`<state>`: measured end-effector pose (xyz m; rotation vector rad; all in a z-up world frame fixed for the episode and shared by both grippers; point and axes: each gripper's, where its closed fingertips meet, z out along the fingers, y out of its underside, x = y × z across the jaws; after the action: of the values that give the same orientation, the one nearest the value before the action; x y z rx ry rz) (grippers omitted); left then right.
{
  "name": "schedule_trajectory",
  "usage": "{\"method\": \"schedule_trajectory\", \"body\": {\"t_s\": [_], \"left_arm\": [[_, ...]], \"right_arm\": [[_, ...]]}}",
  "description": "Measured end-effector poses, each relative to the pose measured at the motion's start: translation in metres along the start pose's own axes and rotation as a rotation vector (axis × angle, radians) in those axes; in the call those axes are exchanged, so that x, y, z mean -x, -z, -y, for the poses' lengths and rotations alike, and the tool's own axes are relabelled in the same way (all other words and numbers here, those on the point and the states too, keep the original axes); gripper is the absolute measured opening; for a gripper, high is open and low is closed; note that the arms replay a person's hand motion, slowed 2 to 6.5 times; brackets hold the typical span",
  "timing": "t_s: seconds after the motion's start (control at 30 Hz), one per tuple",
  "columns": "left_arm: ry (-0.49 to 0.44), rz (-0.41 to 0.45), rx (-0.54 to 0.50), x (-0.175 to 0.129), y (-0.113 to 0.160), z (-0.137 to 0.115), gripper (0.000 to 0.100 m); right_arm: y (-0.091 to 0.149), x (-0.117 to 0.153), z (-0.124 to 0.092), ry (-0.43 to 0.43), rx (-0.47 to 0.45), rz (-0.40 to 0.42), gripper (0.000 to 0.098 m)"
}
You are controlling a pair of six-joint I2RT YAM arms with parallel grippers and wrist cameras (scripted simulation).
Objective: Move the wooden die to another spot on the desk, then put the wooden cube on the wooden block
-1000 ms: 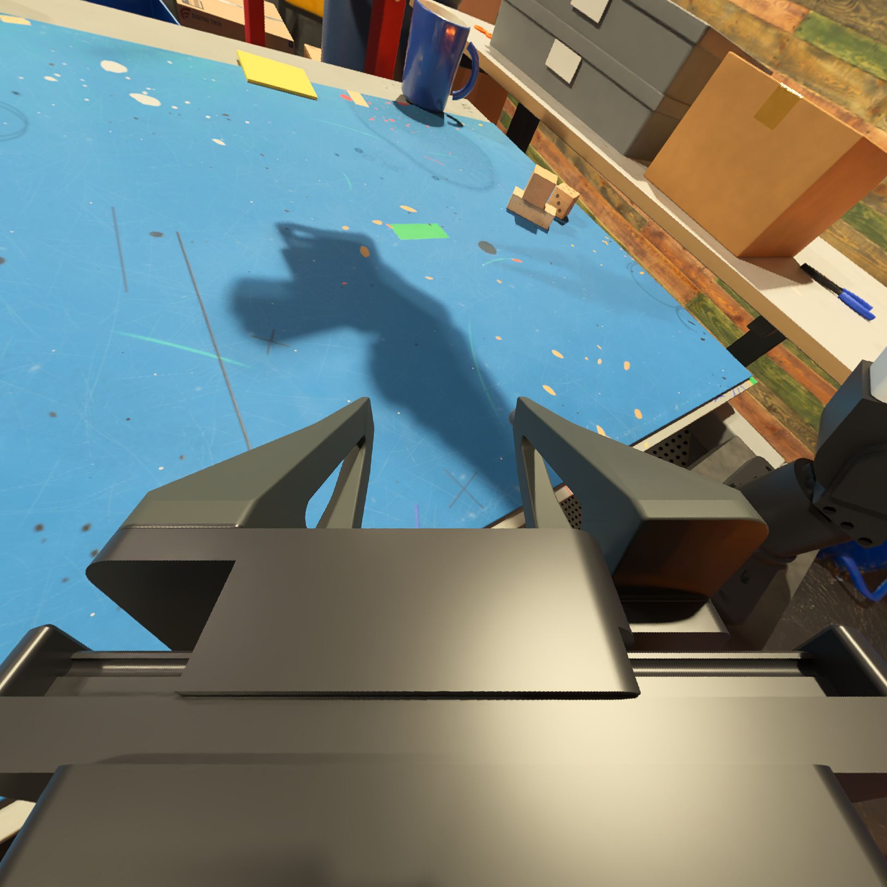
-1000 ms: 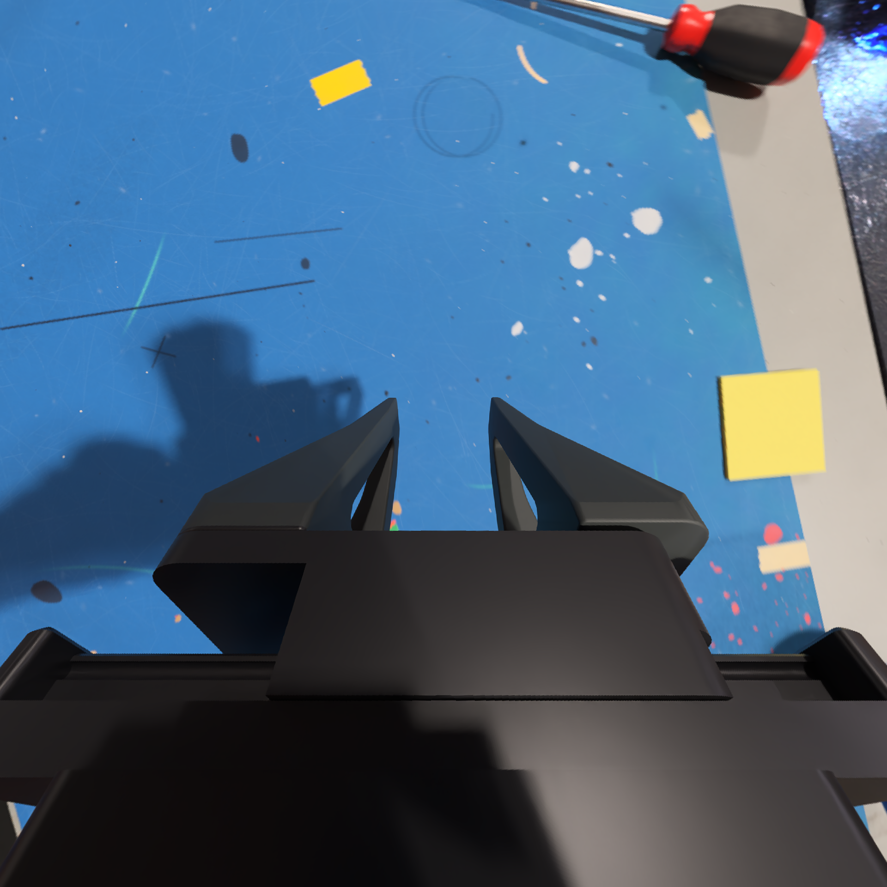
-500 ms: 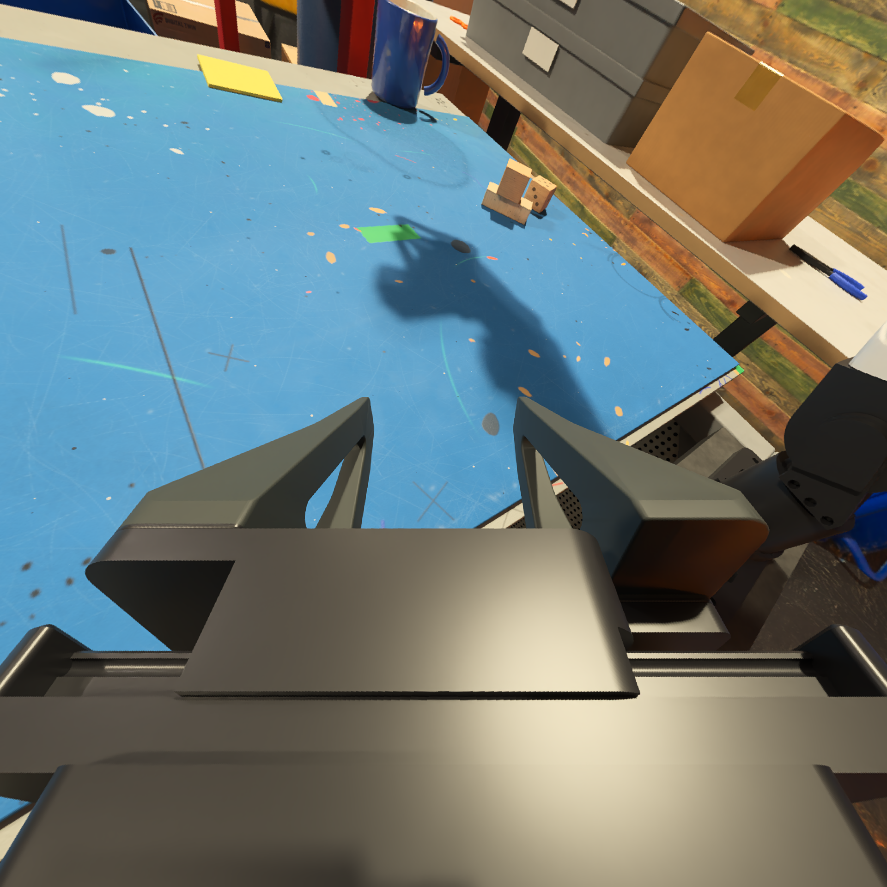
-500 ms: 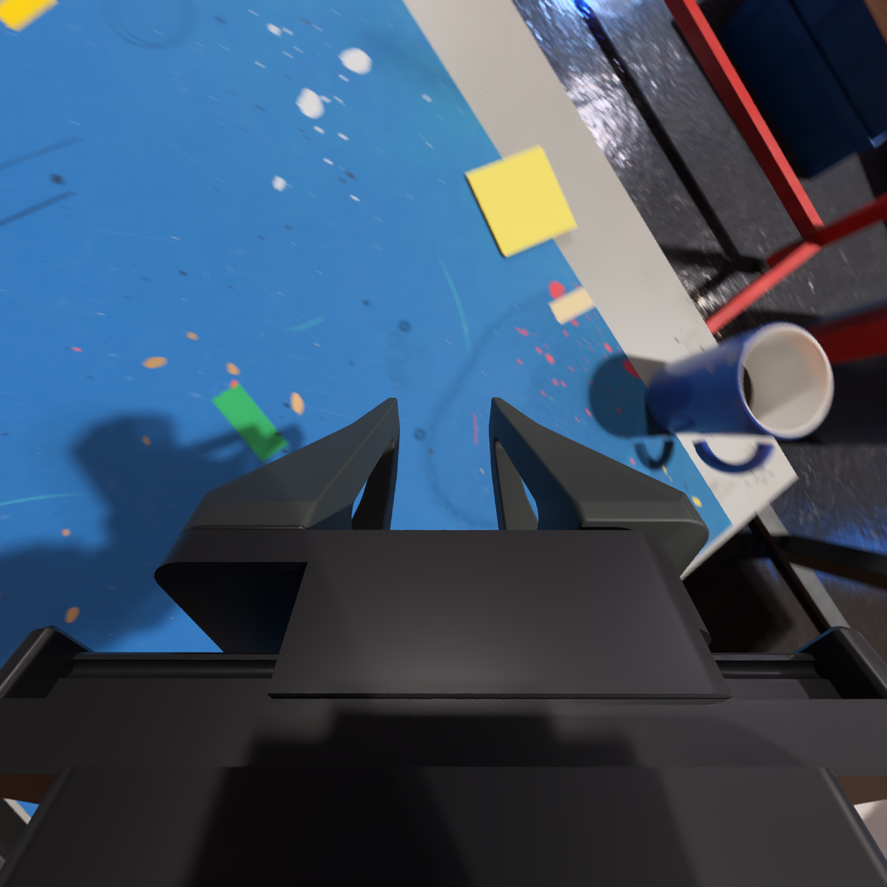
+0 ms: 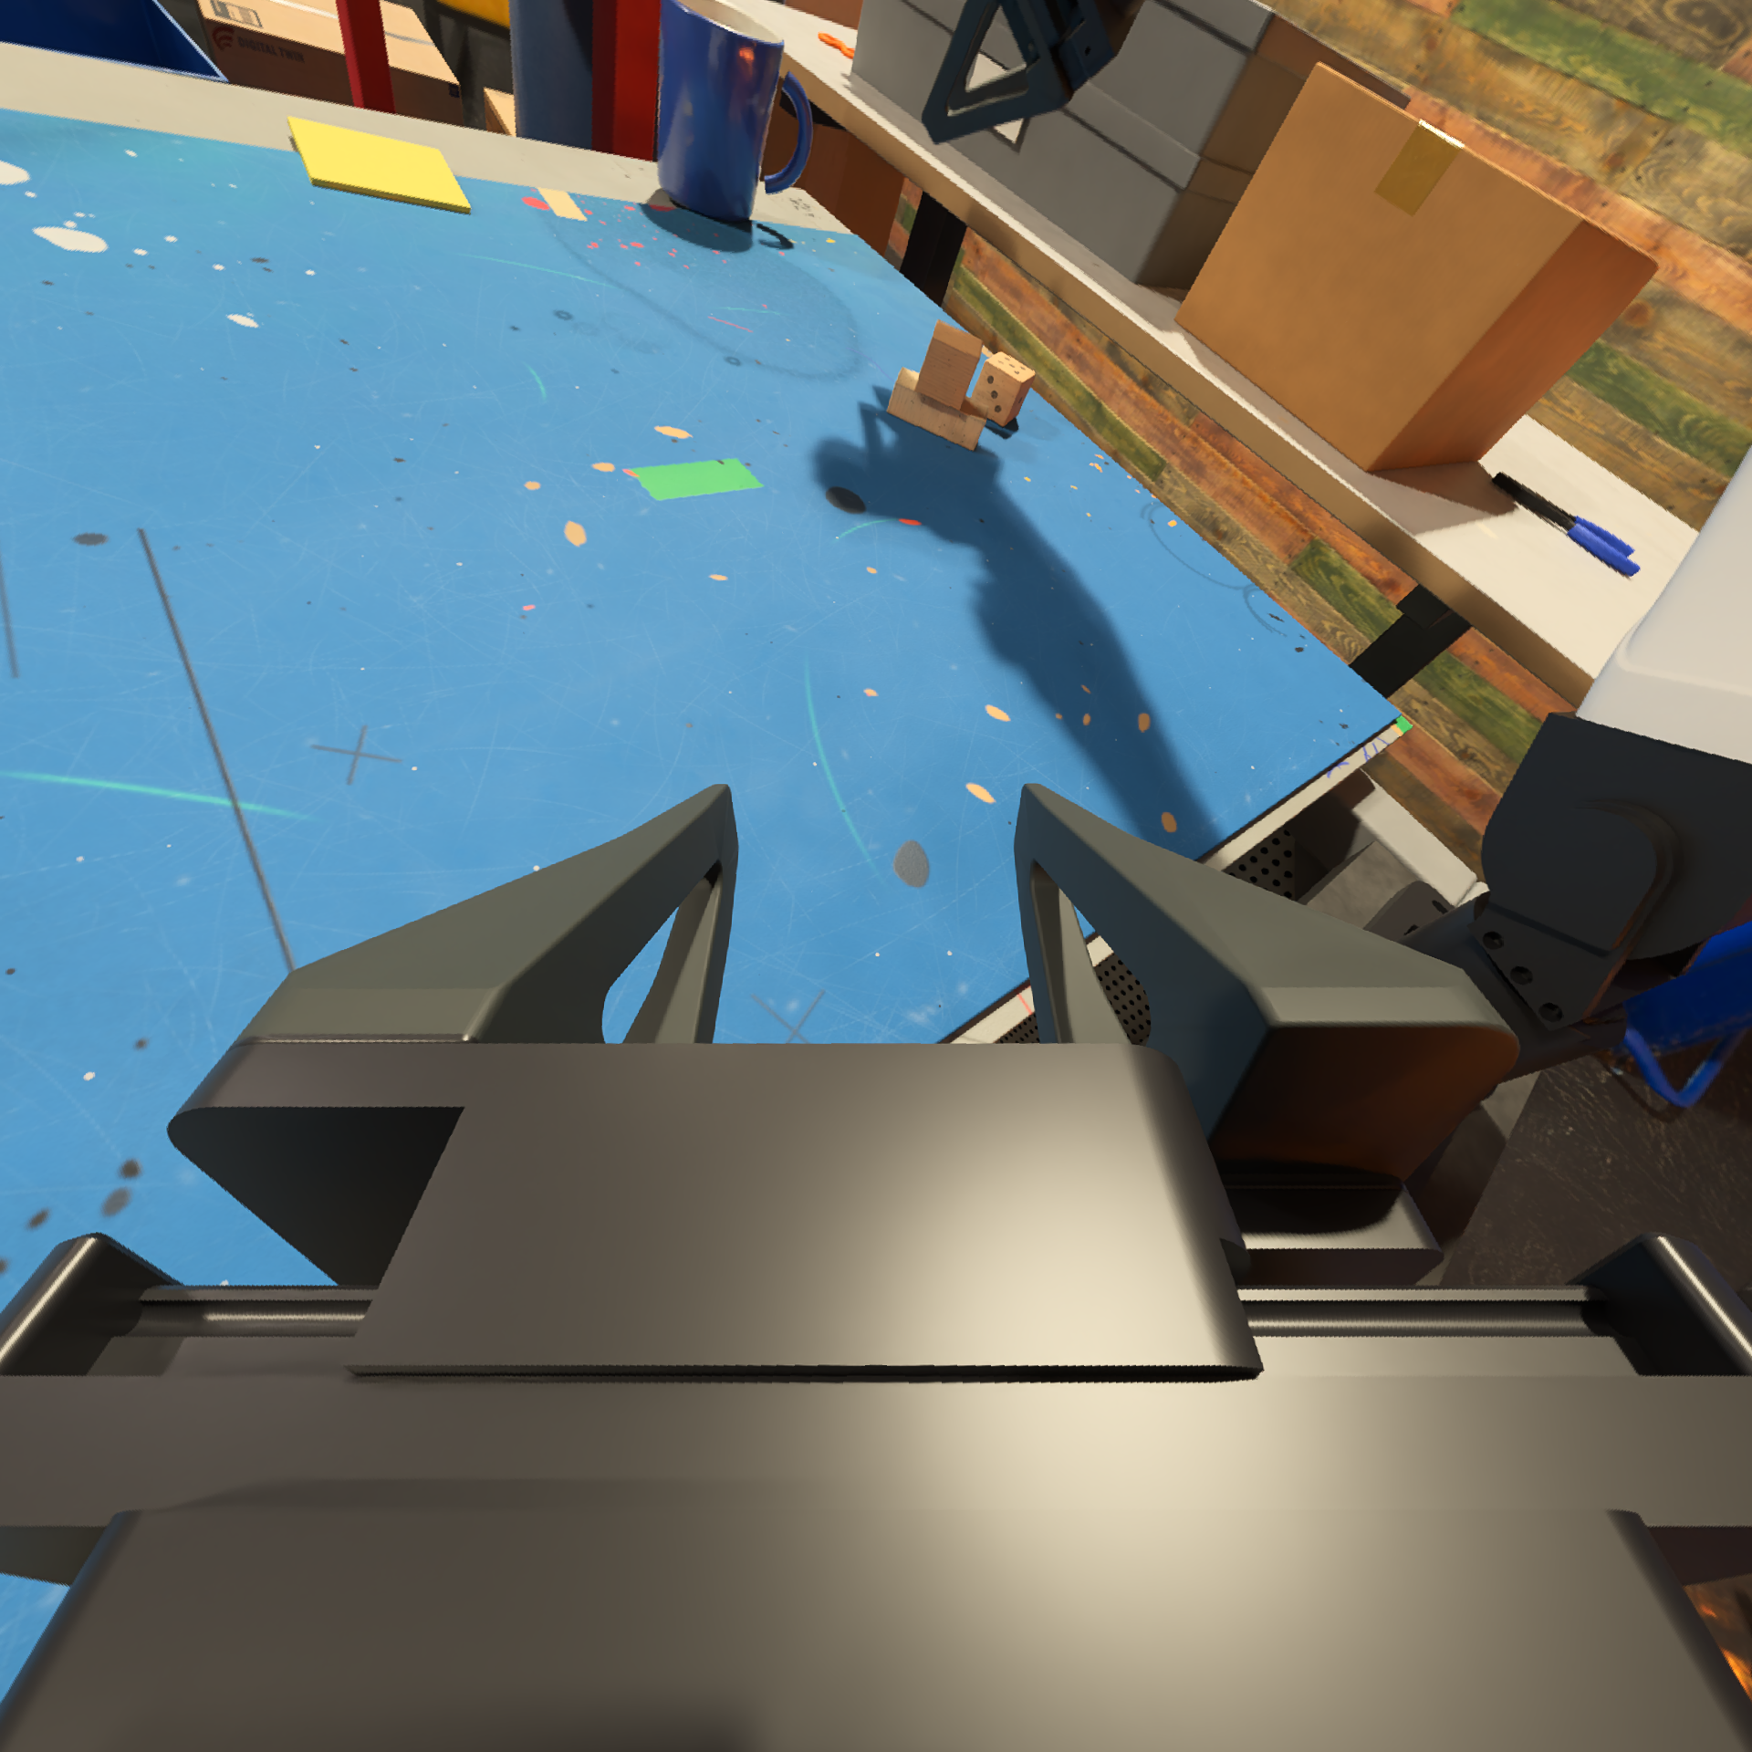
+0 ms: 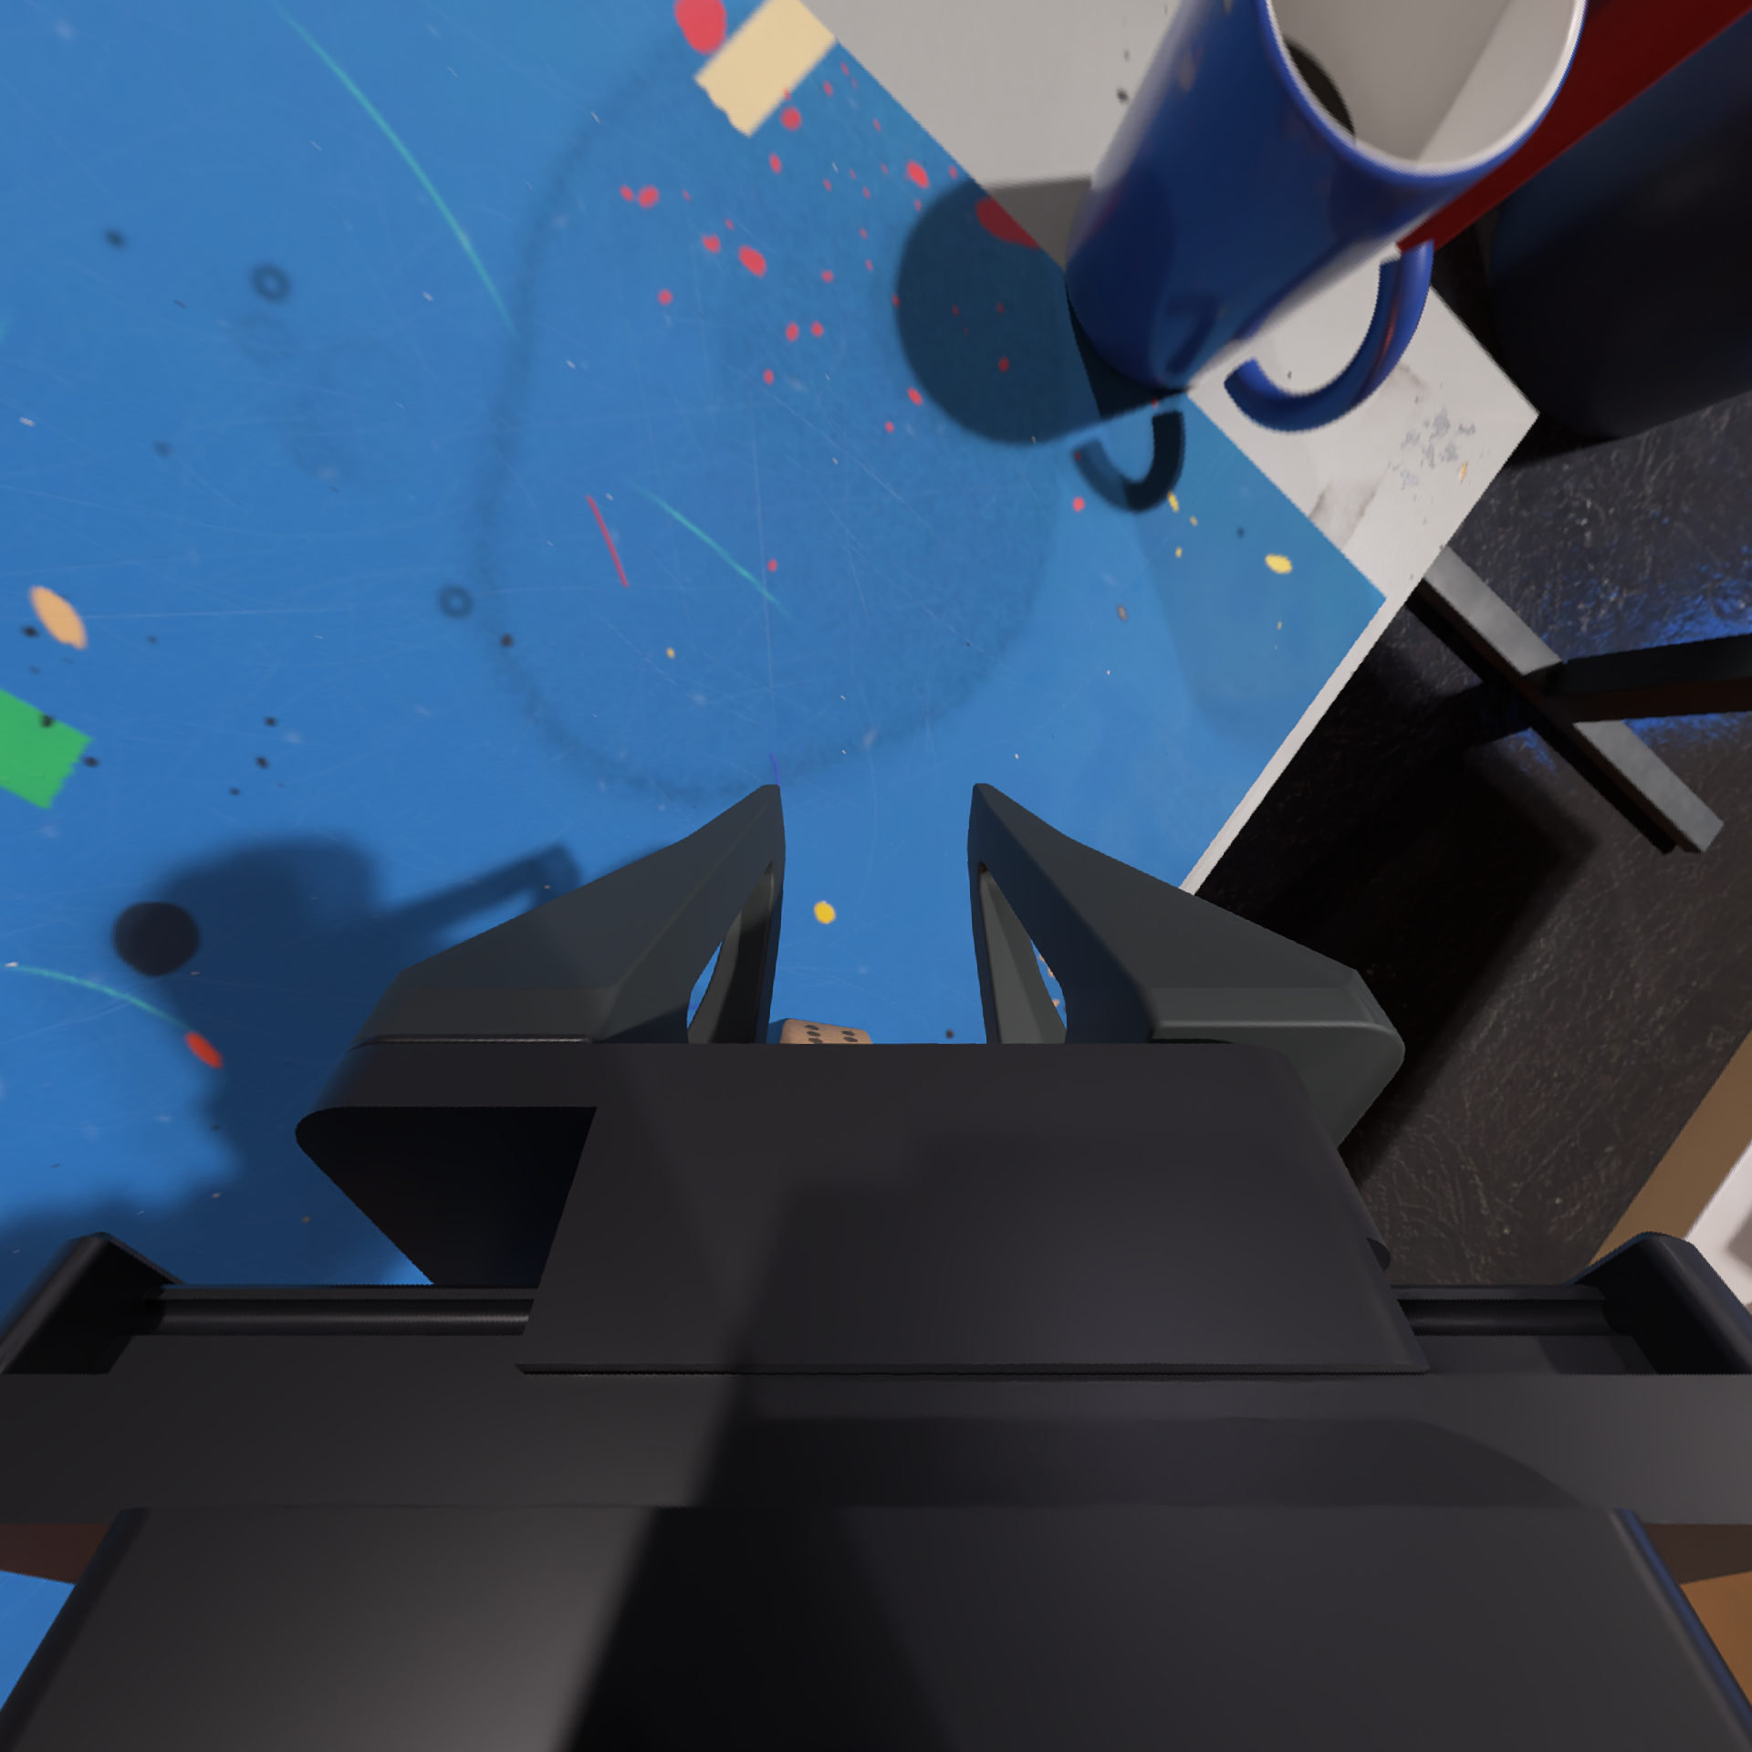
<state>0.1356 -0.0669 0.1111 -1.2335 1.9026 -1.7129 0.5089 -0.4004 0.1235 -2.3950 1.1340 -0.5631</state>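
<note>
In the left wrist view, a flat wooden block [image 5: 934, 417] lies near the blue desk's far right edge. A wooden cube [image 5: 951, 365] stands upright against it; I cannot tell whether it rests on the block or behind it. A wooden die [image 5: 1003, 387] with dark dots sits just to their right. My left gripper [image 5: 872, 806] is open and empty, low over the near desk. My right gripper [image 6: 877, 796] is open and empty, high above the die [image 6: 823, 1033], whose top shows between the finger bases. The right gripper also shows in the left wrist view [image 5: 1005, 85].
A blue mug [image 5: 720, 114] stands at the desk's far corner, close to the right gripper [image 6: 1280, 218]. A yellow pad [image 5: 379, 166] and green tape [image 5: 697, 479] lie on the mat. The desk edge [image 6: 1270, 787] runs just right of the die. A side shelf holds a cardboard box [image 5: 1403, 275].
The right gripper has swung across the desk toward the far right corner; the mug is now close and the die has come into its view. Its shadow has reached the wooden pieces. Both grippers stay open.
</note>
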Motion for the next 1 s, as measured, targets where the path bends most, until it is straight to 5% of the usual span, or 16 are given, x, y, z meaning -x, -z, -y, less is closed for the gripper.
{"method": "schedule_trajectory", "body": {"t_s": [0.4, 1.0], "left_arm": [[-0.025, -0.002, 0.022, -0.006, -0.005, 0.001, 0.050], [-0.021, -0.004, 0.019, -0.006, -0.007, 0.001, 0.050]], "right_arm": [[-0.044, -0.010, -0.042, -0.062, 0.083, 0.018, 0.0359], [-0.072, -0.012, -0.065, -0.077, 0.100, -0.030, 0.0402]]}}
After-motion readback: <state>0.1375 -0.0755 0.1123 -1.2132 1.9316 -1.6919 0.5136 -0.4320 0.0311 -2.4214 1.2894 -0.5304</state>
